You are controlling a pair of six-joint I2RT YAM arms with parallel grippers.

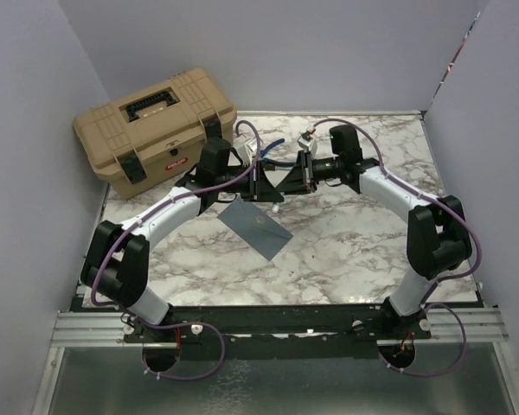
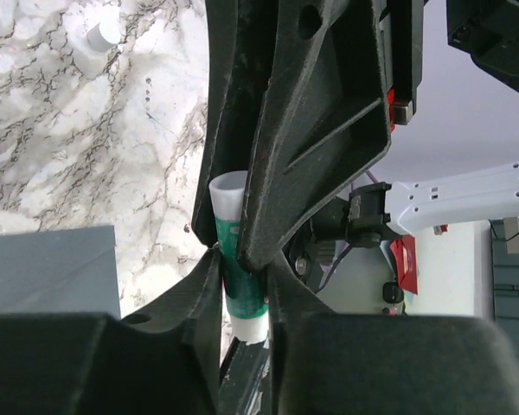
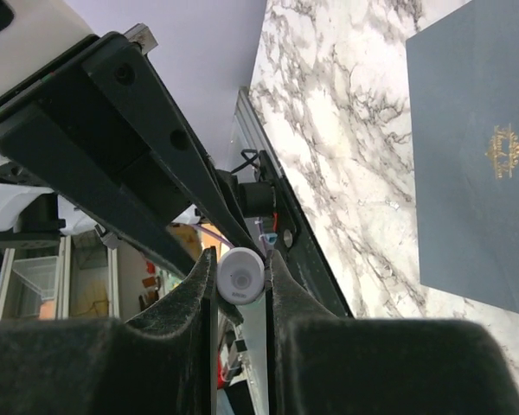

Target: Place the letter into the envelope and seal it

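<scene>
Above and just beyond the flat envelope [image 1: 258, 229], left gripper [image 2: 242, 278] and right gripper [image 3: 240, 264] each clamp narrowly on one glue stick [image 2: 241, 303], apparently to ready it for sealing. The letter is unseen.

Envelope [image 1: 255, 227]: slate blue-grey paper rect., lying flat on marble table [image 1: 355, 251], approx. mid-table, a bit left of centre. Sits diag. in top view, one short end up-left, other down-right. Upward face plain w/ small gold crest [image 3: 502, 152] near its middle. Can't tell flap state from this side. Edges look straight & flat to the surface. Left wrist view shows just one corner [image 2: 48, 272]
</scene>
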